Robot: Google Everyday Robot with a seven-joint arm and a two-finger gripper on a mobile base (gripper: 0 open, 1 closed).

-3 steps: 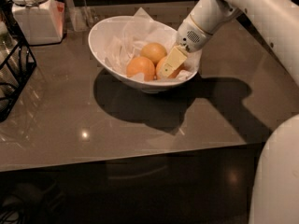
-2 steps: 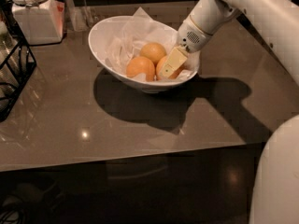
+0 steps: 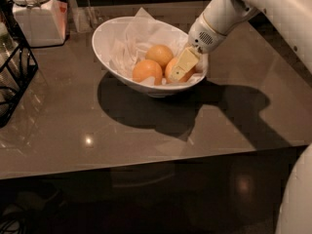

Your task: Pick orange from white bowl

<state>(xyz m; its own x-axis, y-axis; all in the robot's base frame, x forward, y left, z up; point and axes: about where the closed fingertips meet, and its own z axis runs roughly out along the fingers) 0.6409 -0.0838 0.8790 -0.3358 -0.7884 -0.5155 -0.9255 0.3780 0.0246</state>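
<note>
1. Orange most likely meant is the right-hand orange (image 3: pixel 171 71) of three in the white bowl (image 3: pixel 105 38). The crumpled paper (image 3: pixel 131 38) lining and sloping wall gather them low, toward the near right rim.
2. Further left, the left orange (image 3: pixel 146 71) and the middle orange (image 3: pixel 160 55) lie uncovered, close together.
3. Being round, the fruit has no real long axis, and its stem end is not visible.
4. The gripper (image 3: pixel 182 66) slants down from the right onto the right-hand orange, probably angled to clear the rim. I cannot tell how far open it is, or whether it has hold.
</note>
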